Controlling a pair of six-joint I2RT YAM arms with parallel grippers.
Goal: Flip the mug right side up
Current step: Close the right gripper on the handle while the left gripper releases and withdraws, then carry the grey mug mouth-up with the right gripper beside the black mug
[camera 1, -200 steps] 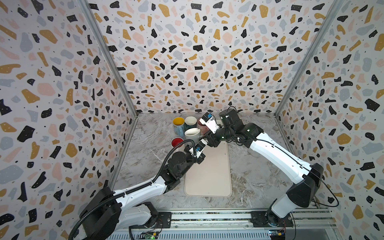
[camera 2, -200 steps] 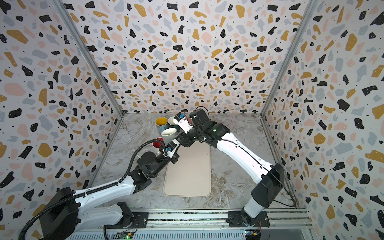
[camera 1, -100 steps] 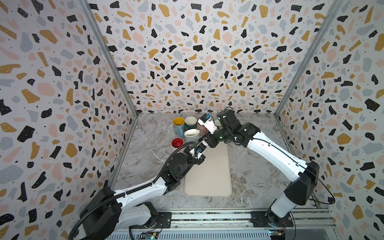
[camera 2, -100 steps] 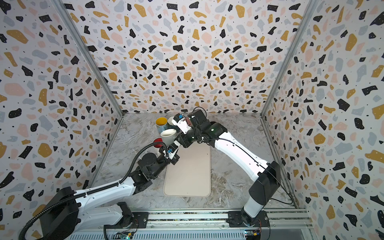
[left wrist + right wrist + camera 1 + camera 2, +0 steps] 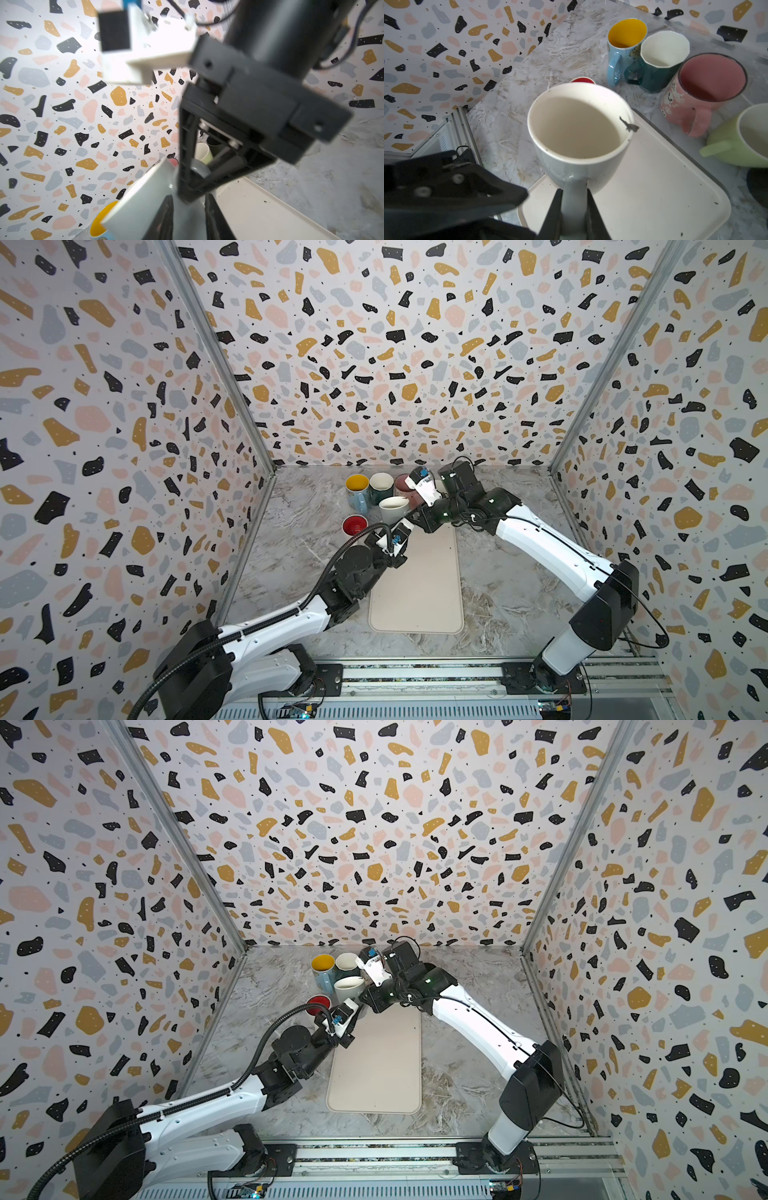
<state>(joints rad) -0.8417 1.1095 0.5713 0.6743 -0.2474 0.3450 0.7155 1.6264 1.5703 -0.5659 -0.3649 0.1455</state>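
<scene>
The white mug (image 5: 392, 508) (image 5: 348, 986) stands mouth up over the far end of the beige mat (image 5: 419, 593). In the right wrist view the mug (image 5: 577, 128) shows an empty cream inside. My right gripper (image 5: 574, 207) (image 5: 414, 516) is shut on its handle (image 5: 574, 193). My left gripper (image 5: 405, 526) (image 5: 188, 209) sits against the mug's (image 5: 145, 203) near side. Its jaws stand apart, with the mug's pale wall showing between them. Whether they touch it I cannot tell.
Behind the white mug stand a blue mug with a yellow inside (image 5: 357, 485), a dark green mug (image 5: 381, 485), a pink mug (image 5: 712, 83) and a light green mug (image 5: 747, 141). A red mug (image 5: 354, 525) sits at its left. Patterned walls close in on three sides.
My right gripper has shut on the mug's handle. My left gripper's jaws, shut earlier, have parted. Both arms have barely moved.
</scene>
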